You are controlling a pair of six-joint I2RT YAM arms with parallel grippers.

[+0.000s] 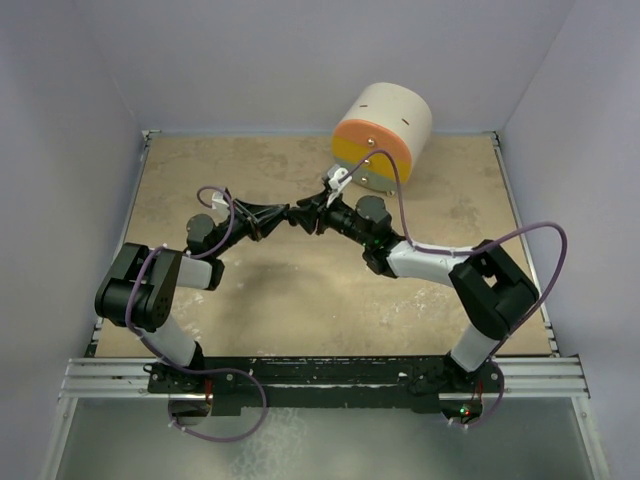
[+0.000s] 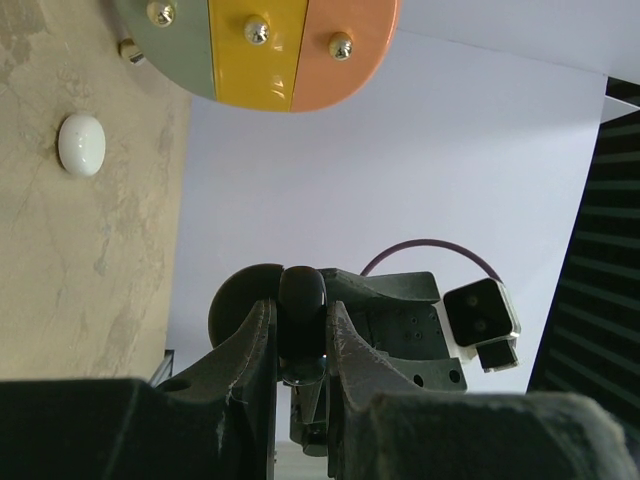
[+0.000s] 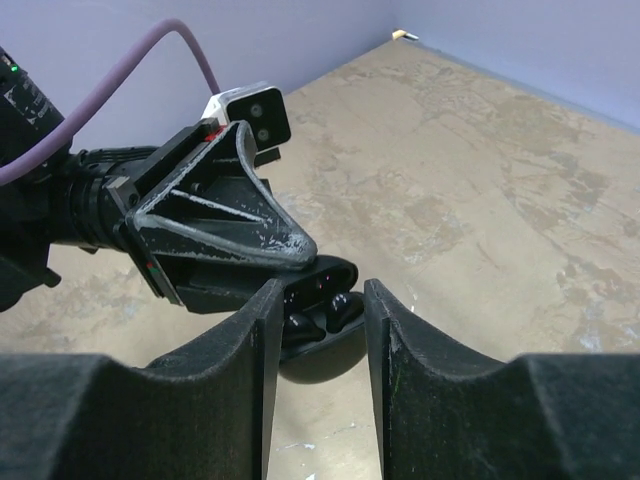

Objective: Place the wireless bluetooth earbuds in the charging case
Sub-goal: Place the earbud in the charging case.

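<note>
Left fingers [image 2: 252, 345] fill the near view, clenched on the small glossy black round charging case [image 2: 302, 300], held aloft with its open face toward three o'clock. Two dark glossy wireless earbuds [image 3: 345, 310], by my read, lie inside. Right fingers [image 3: 400, 340] are released and empty, the case at twelve o'clock just beyond their tips.

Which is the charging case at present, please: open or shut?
Open: the charging case, clamped in the left gripper, has its lid raised and its inside exposed in the right wrist view.
</note>
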